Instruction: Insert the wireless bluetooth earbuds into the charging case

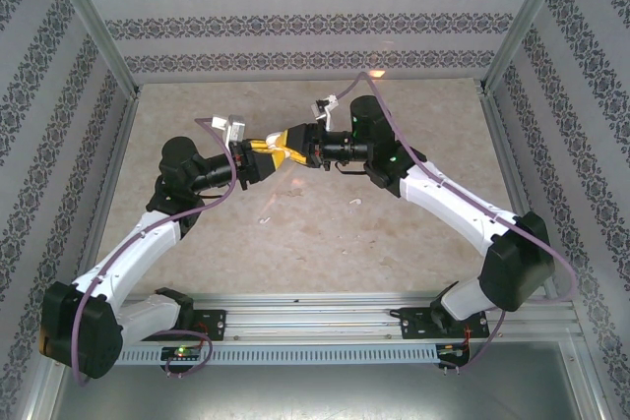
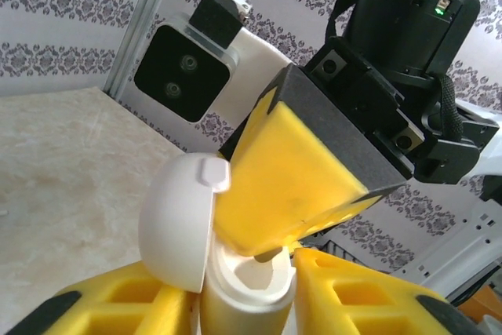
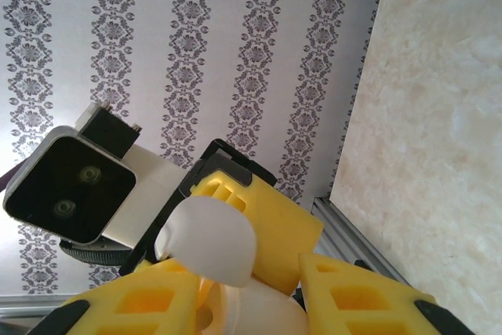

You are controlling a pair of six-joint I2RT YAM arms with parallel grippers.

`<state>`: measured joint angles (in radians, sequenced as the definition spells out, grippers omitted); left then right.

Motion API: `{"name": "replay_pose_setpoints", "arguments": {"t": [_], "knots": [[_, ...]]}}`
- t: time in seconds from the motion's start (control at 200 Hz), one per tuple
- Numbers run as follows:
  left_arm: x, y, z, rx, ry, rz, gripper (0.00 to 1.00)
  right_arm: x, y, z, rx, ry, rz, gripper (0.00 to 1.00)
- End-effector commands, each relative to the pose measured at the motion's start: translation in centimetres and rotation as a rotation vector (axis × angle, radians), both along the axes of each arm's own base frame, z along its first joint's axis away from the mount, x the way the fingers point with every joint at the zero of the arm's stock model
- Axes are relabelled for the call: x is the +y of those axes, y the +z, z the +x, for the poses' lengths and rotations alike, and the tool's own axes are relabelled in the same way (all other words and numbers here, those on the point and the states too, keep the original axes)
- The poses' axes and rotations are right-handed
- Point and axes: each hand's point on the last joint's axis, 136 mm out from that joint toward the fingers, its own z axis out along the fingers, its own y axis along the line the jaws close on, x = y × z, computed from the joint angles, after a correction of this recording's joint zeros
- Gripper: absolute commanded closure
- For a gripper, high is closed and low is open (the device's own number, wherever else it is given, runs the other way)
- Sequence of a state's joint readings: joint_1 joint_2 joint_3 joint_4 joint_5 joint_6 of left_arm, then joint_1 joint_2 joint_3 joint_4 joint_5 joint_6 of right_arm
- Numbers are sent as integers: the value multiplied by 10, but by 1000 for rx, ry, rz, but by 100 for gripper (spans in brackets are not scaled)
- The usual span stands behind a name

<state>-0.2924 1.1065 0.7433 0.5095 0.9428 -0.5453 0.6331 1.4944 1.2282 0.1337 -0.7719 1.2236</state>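
The two arms meet in mid-air above the middle of the tabletop (image 1: 413, 253), tool tips touching. The left tool (image 1: 274, 157) is clenched on a white case (image 2: 247, 292), its yellow fingers pressed against either side of the case body. The lid (image 2: 176, 229) is swung open to the left and the hollow mouth faces the right tool (image 1: 295, 145). That tool's yellow fingers bear down right at the mouth. A small pale tip (image 2: 271, 255) pokes from under them into the opening; I cannot tell if it is an earbud, nor whether the right tool is clenched or released. Down on the tabletop, well below both tools, one earbud (image 1: 351, 204) lies under the right forearm. A second small white piece (image 1: 264, 218) lies to its left, nearer the left arm.
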Motion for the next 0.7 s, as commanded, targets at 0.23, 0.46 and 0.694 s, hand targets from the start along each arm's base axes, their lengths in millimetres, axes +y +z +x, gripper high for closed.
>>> {"name": "replay_pose_setpoints", "arguments": {"t": [0.23, 0.46, 0.694], "knots": [[-4, -3, -6, -26, -48, 34, 58, 9, 14, -3, -49, 29, 20, 80], [-4, -5, -9, -39, -59, 37, 63, 9, 17, -3, -55, 27, 22, 80], [-3, -2, -15, -67, -62, 36, 61, 7, 16, -5, -58, 30, 19, 80]]}}
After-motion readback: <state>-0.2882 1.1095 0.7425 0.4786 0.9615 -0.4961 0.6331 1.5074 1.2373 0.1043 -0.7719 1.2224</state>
